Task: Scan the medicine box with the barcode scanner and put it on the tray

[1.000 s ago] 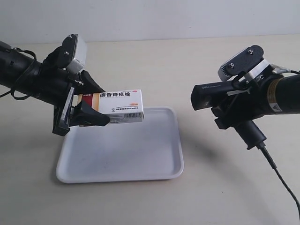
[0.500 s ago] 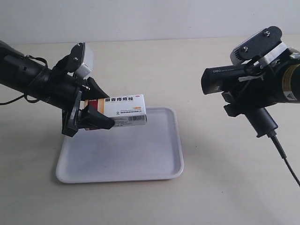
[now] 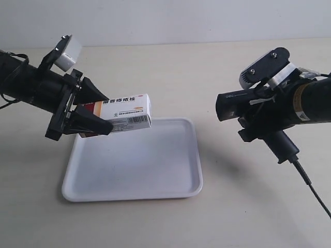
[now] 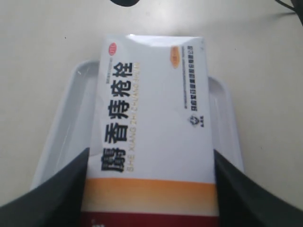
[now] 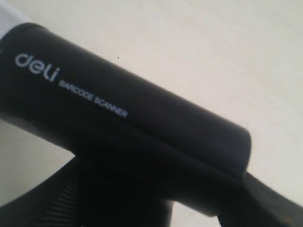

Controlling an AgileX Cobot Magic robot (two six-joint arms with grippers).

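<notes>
My left gripper [image 3: 95,111] is shut on the red and tan end of the medicine box [image 3: 124,111], a white carton held in the air above the tray's back left part, barcode side facing the camera. In the left wrist view the medicine box [image 4: 151,118] sits between the two dark fingers [image 4: 61,194], with the tray [image 4: 71,109] below. My right gripper [image 3: 258,121] is shut on the black barcode scanner [image 3: 243,101], its head aimed toward the box, handle and cable hanging down. The scanner head [image 5: 128,118] fills the right wrist view.
The white tray [image 3: 155,175] lies on the beige table with nothing on it. The scanner's black cable [image 3: 310,186] trails to the lower right edge. A pale wall runs behind the table.
The left arm drew back to the view's left and raised the box slightly. The right arm with the scanner dropped lower and shifted left, after having risen half a second ago.
</notes>
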